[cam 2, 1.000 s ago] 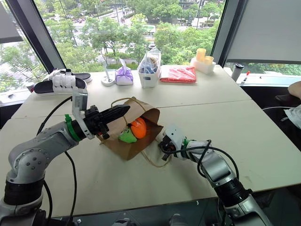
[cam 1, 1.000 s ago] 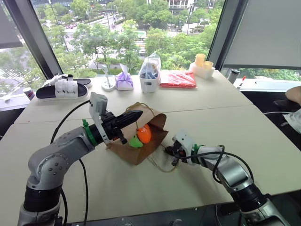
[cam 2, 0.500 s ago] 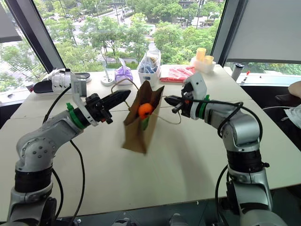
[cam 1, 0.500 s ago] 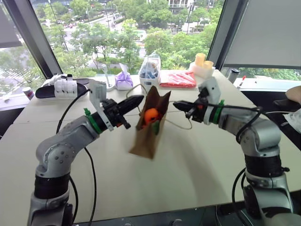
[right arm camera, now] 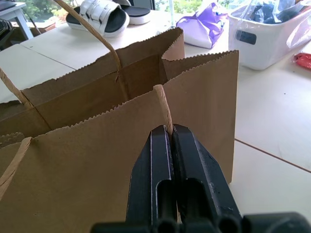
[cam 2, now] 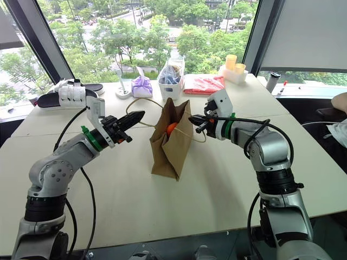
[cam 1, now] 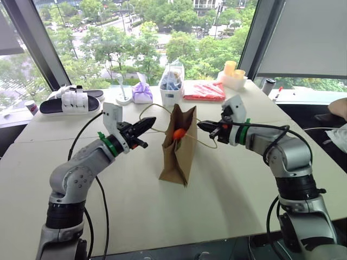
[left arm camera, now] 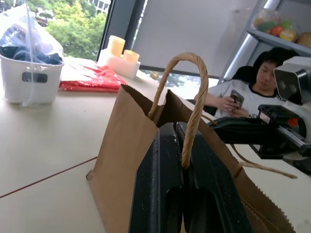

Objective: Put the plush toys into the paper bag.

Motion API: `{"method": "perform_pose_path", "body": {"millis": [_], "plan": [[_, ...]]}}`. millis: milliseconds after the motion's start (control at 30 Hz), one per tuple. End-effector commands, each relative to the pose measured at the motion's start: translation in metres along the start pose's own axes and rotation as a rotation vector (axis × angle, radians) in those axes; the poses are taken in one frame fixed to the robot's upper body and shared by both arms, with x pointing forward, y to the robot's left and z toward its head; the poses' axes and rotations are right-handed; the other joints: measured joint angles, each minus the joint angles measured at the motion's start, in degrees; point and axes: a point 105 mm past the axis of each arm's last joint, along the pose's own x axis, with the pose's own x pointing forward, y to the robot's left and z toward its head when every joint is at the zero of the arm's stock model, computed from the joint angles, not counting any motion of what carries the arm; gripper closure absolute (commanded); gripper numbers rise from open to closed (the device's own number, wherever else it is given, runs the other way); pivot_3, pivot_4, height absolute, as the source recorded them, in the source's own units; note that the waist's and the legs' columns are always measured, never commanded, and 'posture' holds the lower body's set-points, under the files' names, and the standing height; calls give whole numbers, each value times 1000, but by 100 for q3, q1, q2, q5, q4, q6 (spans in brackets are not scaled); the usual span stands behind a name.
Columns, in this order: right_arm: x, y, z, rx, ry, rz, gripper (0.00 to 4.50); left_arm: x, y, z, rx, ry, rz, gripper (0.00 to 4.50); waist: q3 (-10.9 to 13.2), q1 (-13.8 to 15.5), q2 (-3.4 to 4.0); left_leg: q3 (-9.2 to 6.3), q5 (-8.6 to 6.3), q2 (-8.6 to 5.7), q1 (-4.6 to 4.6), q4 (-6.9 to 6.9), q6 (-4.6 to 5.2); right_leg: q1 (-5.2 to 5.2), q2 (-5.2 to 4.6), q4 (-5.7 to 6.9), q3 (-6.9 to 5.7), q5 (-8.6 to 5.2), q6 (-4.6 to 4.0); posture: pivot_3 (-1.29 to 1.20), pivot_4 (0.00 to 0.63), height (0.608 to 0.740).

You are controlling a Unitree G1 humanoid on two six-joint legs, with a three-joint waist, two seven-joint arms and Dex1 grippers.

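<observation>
A wide, pale surface (cam 1: pixel 227 179) sits under tall windows, green treetops and a street beyond the glass. Along its far edge: a pair of black-and-white sandals (cam 1: pixel 70 101), a small purple pouch (cam 1: pixel 143 93), a white tub (cam 1: pixel 171 93) stuffed with blue things under clear plastic, a flat red packet (cam 1: pixel 205 91) and two yellow cups (cam 1: pixel 233 69) on a white block. In the left wrist view a seated person (left arm camera: pixel 243 92) looks down at a phone.

Centre stage, the paper bag (cam 1: pixel 179 149) stands upright on the surface, mouth open — plain brown kraft, creased, with a saw-toothed top edge and thin twisted twine handles. The orange plush toy (cam 1: pixel 179 133) peeks out, round and soft, just inside the mouth. The green one barely shows just below it.

The left tool (cam 1: pixel 147 122) reaches in from the left, black fingers closed on one twine handle (left arm camera: pixel 192 104), which loops up over them. The right tool (cam 2: pixel 196 117) comes in from the opposite side, fingers pinched tight on the other handle (right arm camera: pixel 164 104) right at the bag's rim.
</observation>
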Motion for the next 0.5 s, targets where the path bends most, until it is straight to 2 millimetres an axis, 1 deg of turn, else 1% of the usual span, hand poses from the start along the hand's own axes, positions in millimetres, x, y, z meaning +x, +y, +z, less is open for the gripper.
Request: {"method": "perform_pose_path", "body": {"millis": [33,67,133,267,300,367,433,500], "plan": [[-9,-5,14,-59,-53,-18,3910,2,-18,2,20,23,-83,3579,0,5,0,0,0,0,0,0,0,0,0,0,0,0,0,0,150,740],[-13,-6,19,-50,-77,-12,3566,2,-21,0,20,38,-99,3135,0,2,0,0,0,0,-1,0,0,0,0,0,0,0,0,0,150,740],[-17,-10,28,-52,-105,-21,2615,0,-23,-3,33,60,-111,2156,0,-1,0,0,0,-1,0,0,0,0,-1,0,0,0,0,0,150,740],[-23,-10,39,-76,-133,-17,454,-4,-22,-2,28,68,-110,15,0,-15,0,-1,0,0,1,-1,0,0,0,0,0,0,0,0,150,740],[-24,-11,43,-77,-142,-18,67,-6,-21,-2,17,70,-108,0,0,-21,0,0,0,0,2,-1,0,0,0,1,0,0,0,0,150,740],[-30,-14,59,-50,-200,-16,67,-12,-18,-2,13,90,-106,0,1,-26,1,0,0,1,2,-1,0,0,0,2,0,0,0,0,150,740],[-36,-20,70,-26,-241,-32,67,-19,-16,-4,19,116,-105,0,1,-33,2,0,0,1,2,-2,0,-1,0,3,1,0,0,0,150,740],[-41,-26,77,-16,-263,-56,67,-25,-13,-7,22,141,-103,0,1,-22,2,0,0,1,2,-3,0,-1,0,2,0,0,0,0,150,740]]}}
